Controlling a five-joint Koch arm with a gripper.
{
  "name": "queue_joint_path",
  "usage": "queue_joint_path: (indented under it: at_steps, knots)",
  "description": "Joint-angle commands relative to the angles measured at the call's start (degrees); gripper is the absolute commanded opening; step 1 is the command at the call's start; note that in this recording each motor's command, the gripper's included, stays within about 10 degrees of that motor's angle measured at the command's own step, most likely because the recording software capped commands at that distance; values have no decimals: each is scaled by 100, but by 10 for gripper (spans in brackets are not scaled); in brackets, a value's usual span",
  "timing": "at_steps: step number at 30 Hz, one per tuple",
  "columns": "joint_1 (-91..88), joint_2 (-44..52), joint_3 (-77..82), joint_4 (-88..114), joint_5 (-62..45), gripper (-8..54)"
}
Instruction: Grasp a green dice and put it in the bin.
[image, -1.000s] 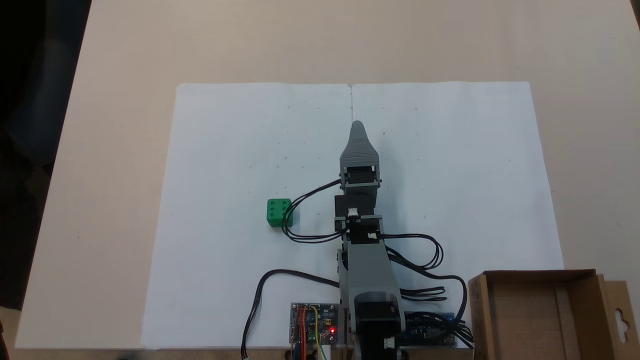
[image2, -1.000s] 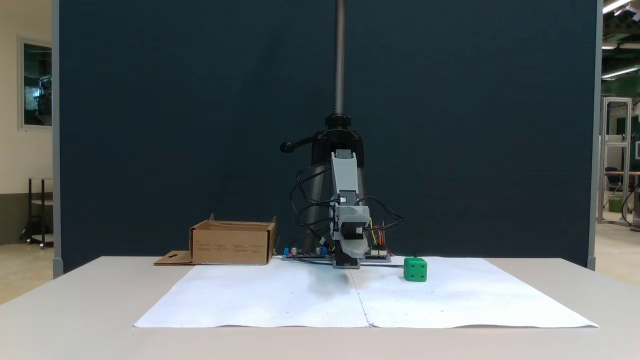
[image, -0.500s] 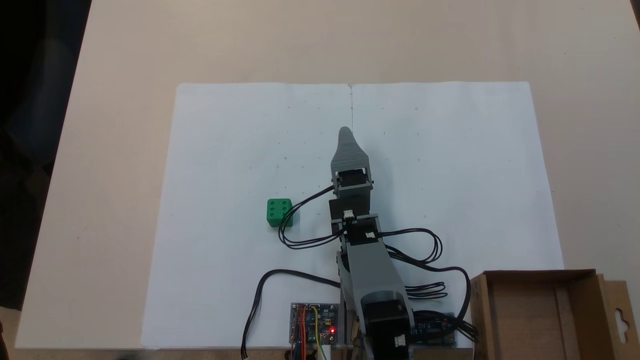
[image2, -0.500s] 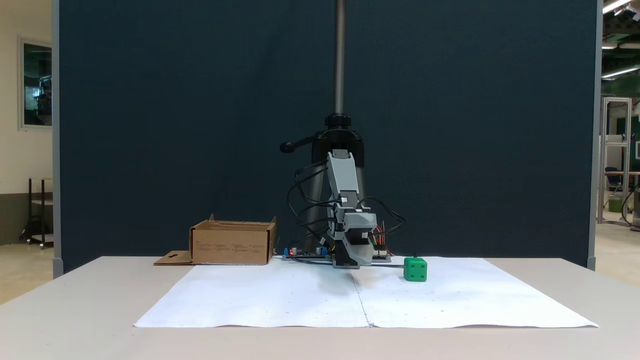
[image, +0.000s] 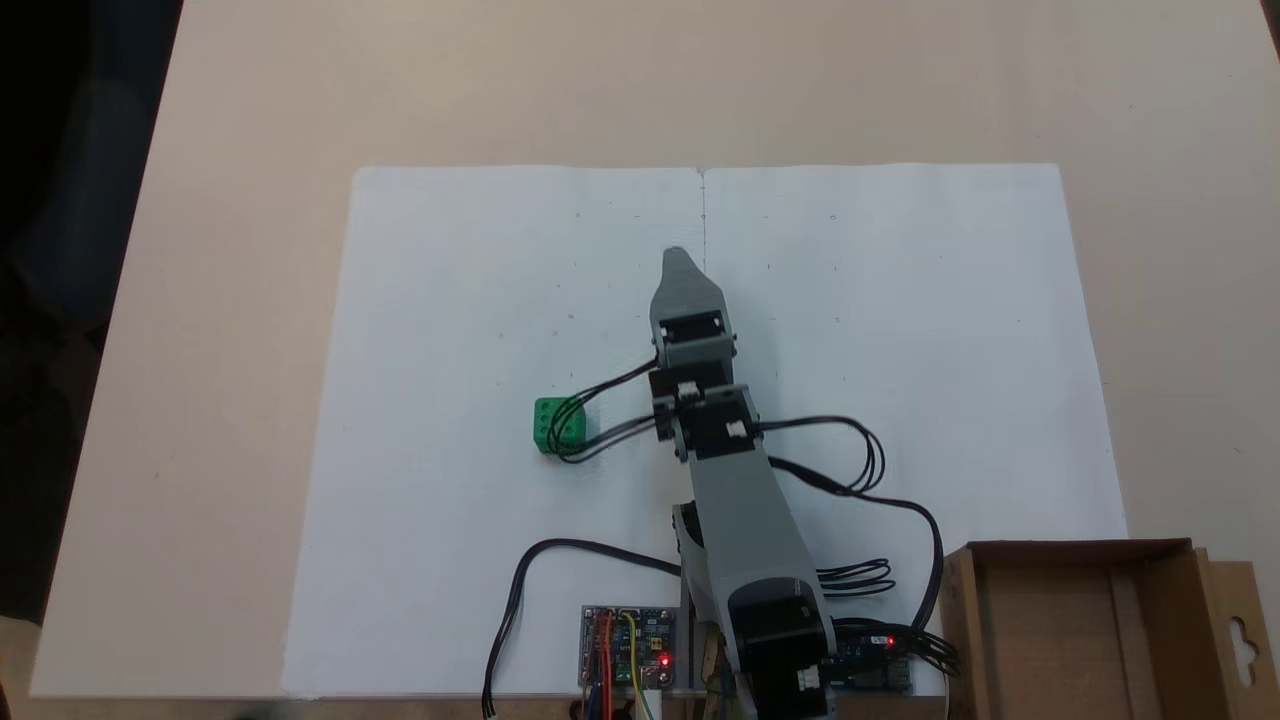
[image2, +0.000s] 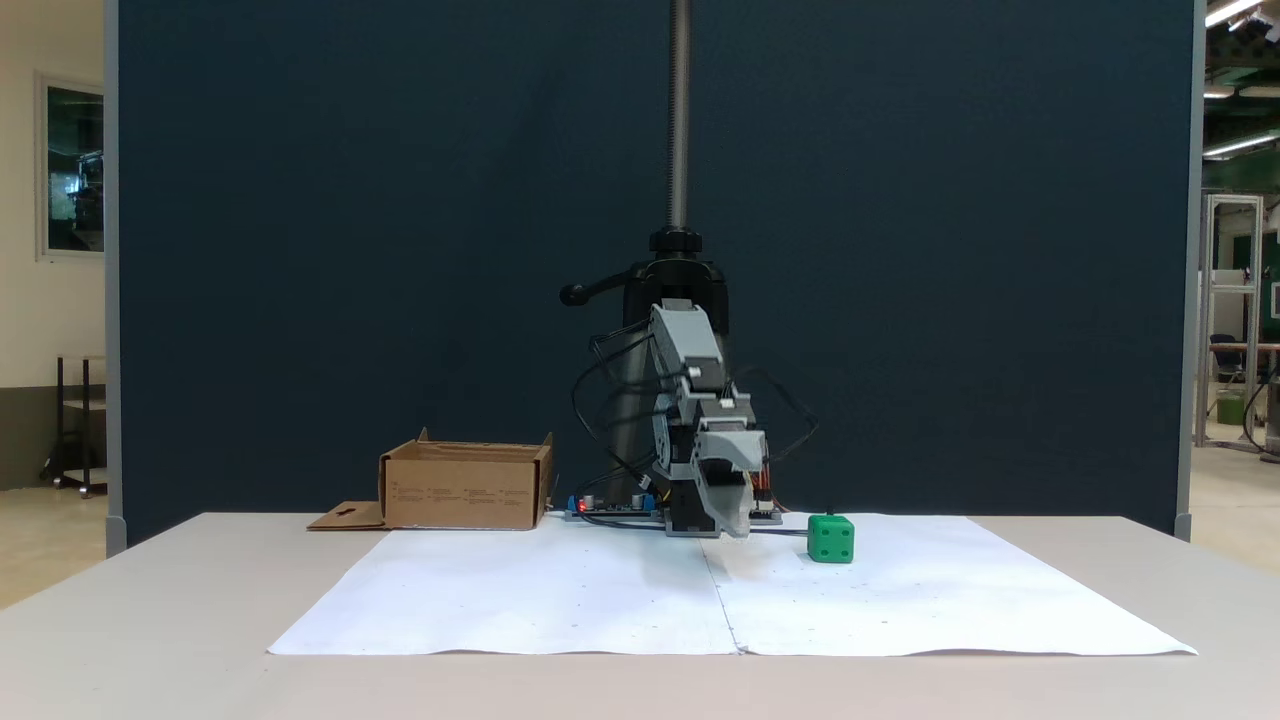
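We saw a beige tabletop (image: 250, 300) with a wide white paper sheet (image: 450, 250) spread over it; in the fixed view from the front, a dark blue partition (image2: 350, 200) stood behind the table.

The dice (image: 556, 424) (image2: 831, 538) sat on the sheet. Being a cube, it had no long axis to speak of. In the fixed view from above, its top face showed six pips, and its edges ran nearly square with the sheet's edges. In the front view, the face toward the camera showed four pips. Black cables (image: 600, 400) looped from the arm across part of the dice in the view from above.

The hand (image: 678, 264) (image2: 738, 524) pointed away from the arm's base and sloped downward, its tip low over the sheet near the centre fold. We could see a single grey tapered tip from above and one blurred mass from the front, so we could not tell whether the jaws were spread or pressed together.

The dice lay apart from the hand: left of it and nearer the base in the view from above, right of it in the front view. Nothing touched it but the sheet.

The bin (image: 1080, 640) (image2: 465, 487) stood over a corner of the sheet beside the arm's base, well apart from the dice.
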Motion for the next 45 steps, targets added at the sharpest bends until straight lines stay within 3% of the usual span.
queue_joint_path:
  at_steps: [1,9,17,28,33,45]
  knots:
    - [-176,571,-650,886,0,405]
    - [-615,396,-1582,3602,1397,405]
    - [-703,-79,-2971,5889,2013,407]
    - [-1274,-519,-4219,7515,2821,410]
    - [-1644,-923,-4667,8253,3472,442]
    - [-2892,-896,-4729,8402,4869,453]
